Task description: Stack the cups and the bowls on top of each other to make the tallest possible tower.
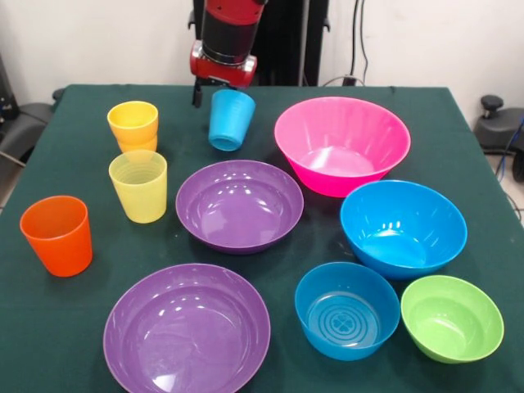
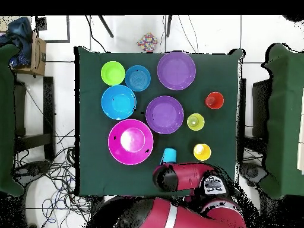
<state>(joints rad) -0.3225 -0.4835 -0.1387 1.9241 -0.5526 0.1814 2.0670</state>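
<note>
The red and black arm (image 1: 231, 29) comes down from the top of the front view over the far edge of the counter (image 1: 74, 147), left of that edge's middle. Its hand (image 1: 214, 92) hangs just below the red wrist collar, low over the cloth. One dark finger (image 1: 196, 94) shows at the left side; the rest is hidden, so the jaws' state cannot be read. From overhead, the arm's bulky red links lie across the counter's robot-side edge.

Front camera faces the robot; overhead looks straight down on the table (image 2: 89, 172).
</note>
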